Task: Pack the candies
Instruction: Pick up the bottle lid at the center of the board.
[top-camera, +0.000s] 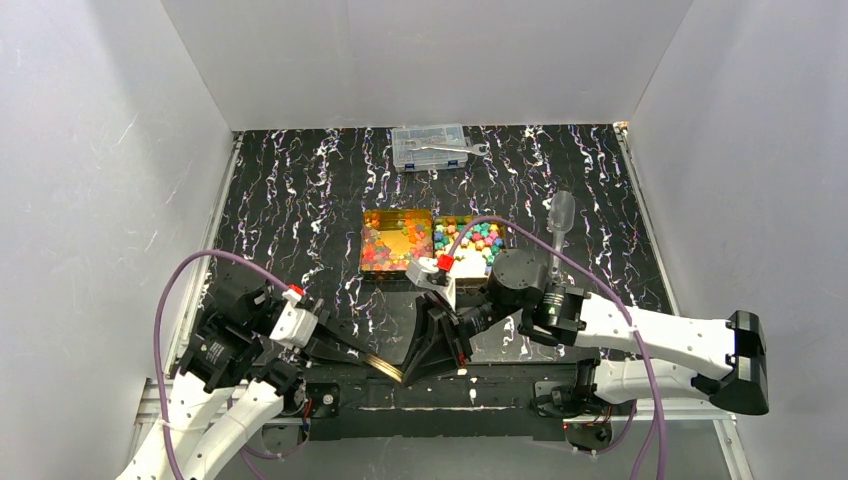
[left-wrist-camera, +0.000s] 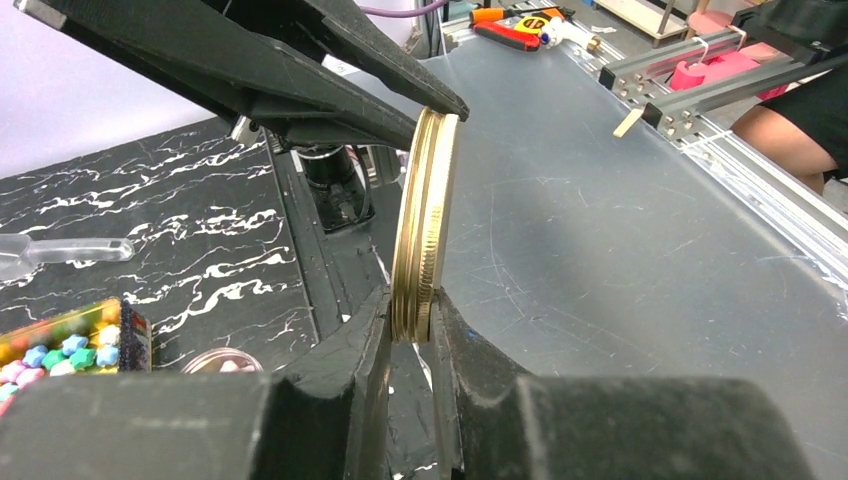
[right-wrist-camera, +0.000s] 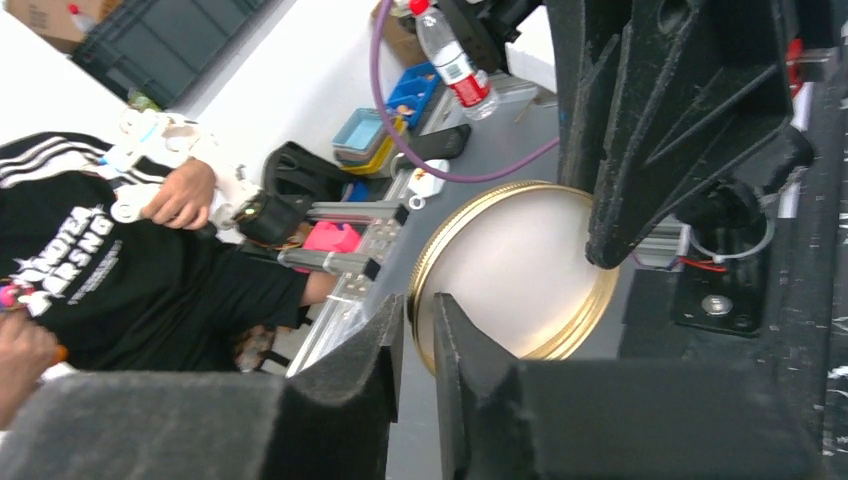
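I count two white arms at the near edge, the left arm (top-camera: 215, 420) and the right arm (top-camera: 660, 335); two grippers, the left gripper (left-wrist-camera: 412, 320) and the right gripper (right-wrist-camera: 420, 320), with two black fingers on each; one gold lid (right-wrist-camera: 510, 270); one marbled table (top-camera: 300, 200); two open tins, a gold tin (top-camera: 398, 212) and a second tin (top-camera: 470, 218); candies of two sorts, glossy candies (top-camera: 385, 248) in red, orange and yellow, and pastel candies (top-camera: 478, 240), both far too many to count; one clear compartment box (top-camera: 428, 146); one wrench (top-camera: 470, 149); one clear scoop-like piece (top-camera: 561, 212), which I cannot name for certain.
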